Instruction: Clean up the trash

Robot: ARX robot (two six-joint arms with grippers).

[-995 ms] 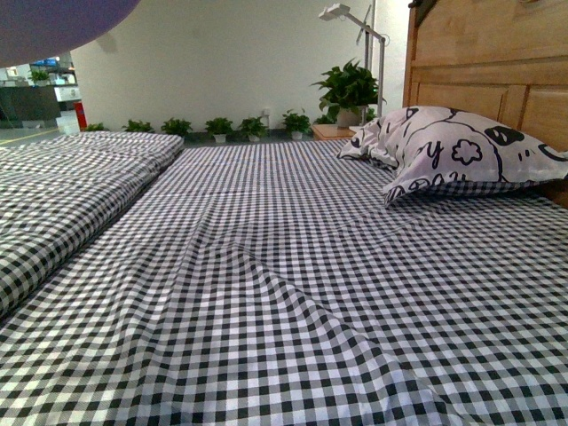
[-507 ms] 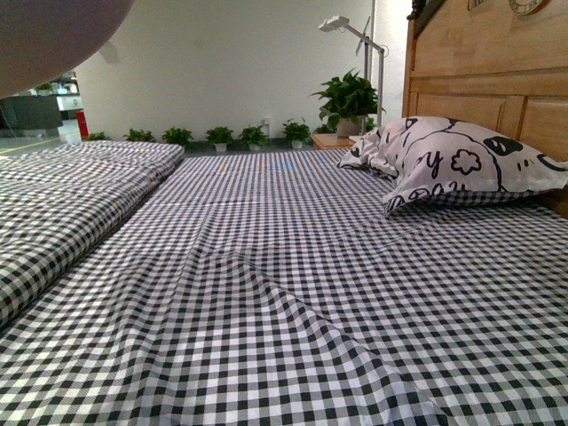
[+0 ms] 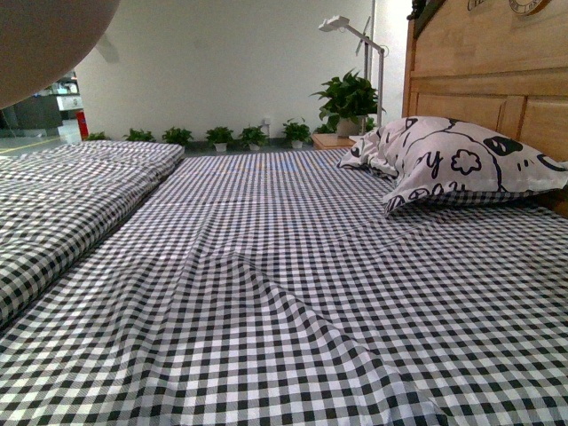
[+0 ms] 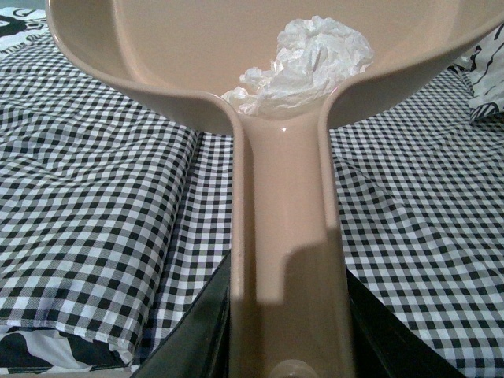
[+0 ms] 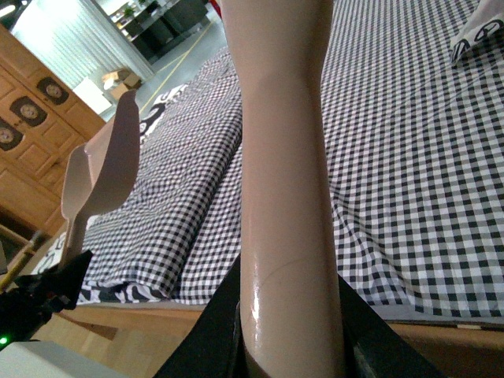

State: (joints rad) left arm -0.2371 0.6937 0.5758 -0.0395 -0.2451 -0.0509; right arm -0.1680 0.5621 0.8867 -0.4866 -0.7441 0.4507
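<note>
In the left wrist view my left gripper is shut on the handle of the pinkish dustpan, held above the checked bed. The trash, a crumpled white paper wad, lies in the pan near the handle. In the right wrist view my right gripper is shut on the pinkish brush handle, which runs up out of the picture; the brush head is out of view. The dustpan also shows there, edge-on, with my left gripper below it. In the front view only a blurred part of the dustpan shows at the top left.
A black-and-white checked sheet covers the bed, with a raised fold in the middle. A patterned pillow lies against the wooden headboard at the right. A folded checked quilt lies at the left. Potted plants and a lamp stand behind.
The blurred dustpan at the top left of the front view has shifted and shows browner. The view has tilted slightly, so the pillow sits a little lower.
</note>
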